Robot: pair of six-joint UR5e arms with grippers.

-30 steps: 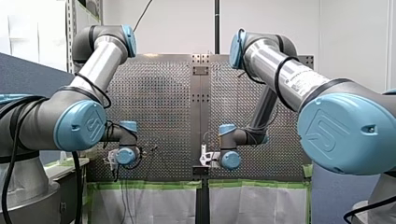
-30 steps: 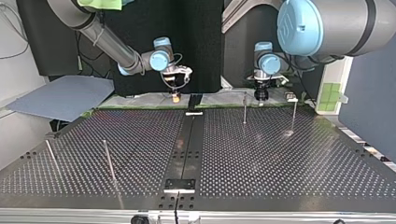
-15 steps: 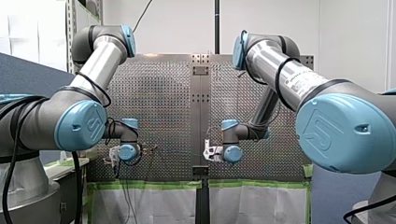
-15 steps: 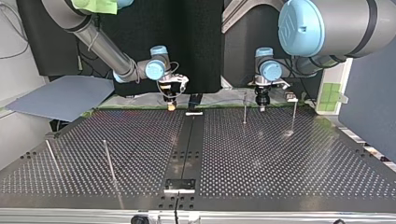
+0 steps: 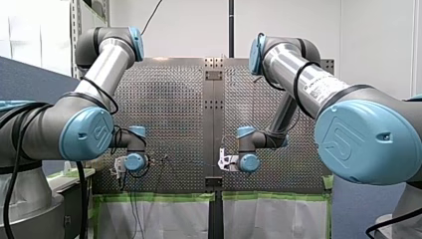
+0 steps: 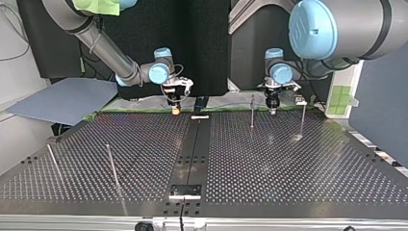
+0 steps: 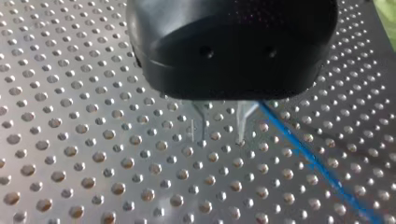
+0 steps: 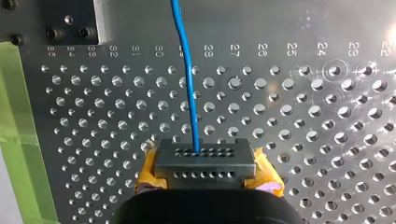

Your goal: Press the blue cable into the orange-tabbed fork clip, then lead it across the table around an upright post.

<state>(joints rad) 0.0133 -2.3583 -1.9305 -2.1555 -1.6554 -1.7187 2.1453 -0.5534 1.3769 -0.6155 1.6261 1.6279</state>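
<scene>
My R tool (image 8: 204, 161) is clamped on the blue cable (image 8: 187, 84), which runs straight ahead over the counter (image 8: 303, 116). My L tool (image 7: 222, 135) is narrowly open, nothing between its fingers (image 7: 241, 123), low over the counter w/ the cable just beside it. In top view it shows between two posts (image 6: 251, 110).

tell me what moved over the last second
In the top view my right pincer, shut on the blue cable, came down toward the perforated table and shifted a little to the view's left. My left pincer came down too. No taking hold or letting go shows. The upright posts stayed where they were.
</scene>
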